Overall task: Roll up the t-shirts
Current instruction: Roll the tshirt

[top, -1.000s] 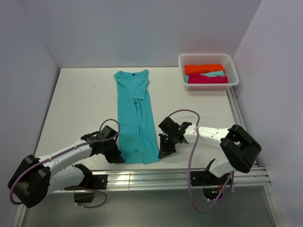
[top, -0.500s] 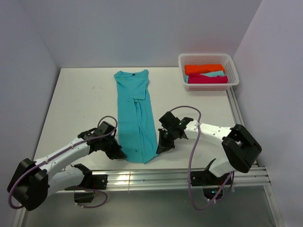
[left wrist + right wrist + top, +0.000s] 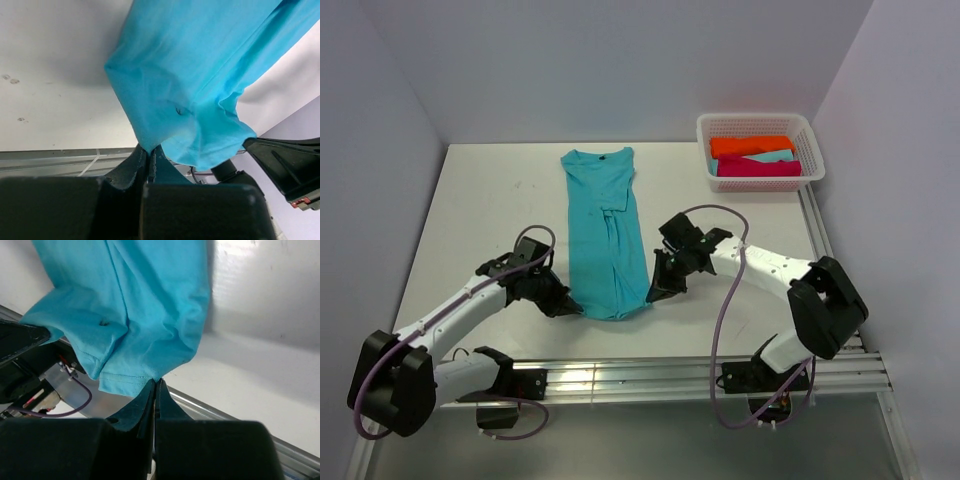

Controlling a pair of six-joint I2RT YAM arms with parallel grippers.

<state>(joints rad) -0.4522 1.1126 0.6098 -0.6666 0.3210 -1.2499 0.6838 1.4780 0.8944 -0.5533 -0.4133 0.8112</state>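
Both jaws pinch the turquoise t-shirt [image 3: 606, 235].

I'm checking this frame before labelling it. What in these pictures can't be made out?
- Top view: the near hem corners of the turquoise t-shirt, covered by the left gripper and right gripper.
- Top view: how many tees lie in the basket; the stack and wall hide the lower ones.
- Both wrist views: the shirt's collar end, cut off by the frame edge.

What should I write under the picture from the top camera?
The left hand and right hand pinch the near hem of the turquoise t-shirt on the table.
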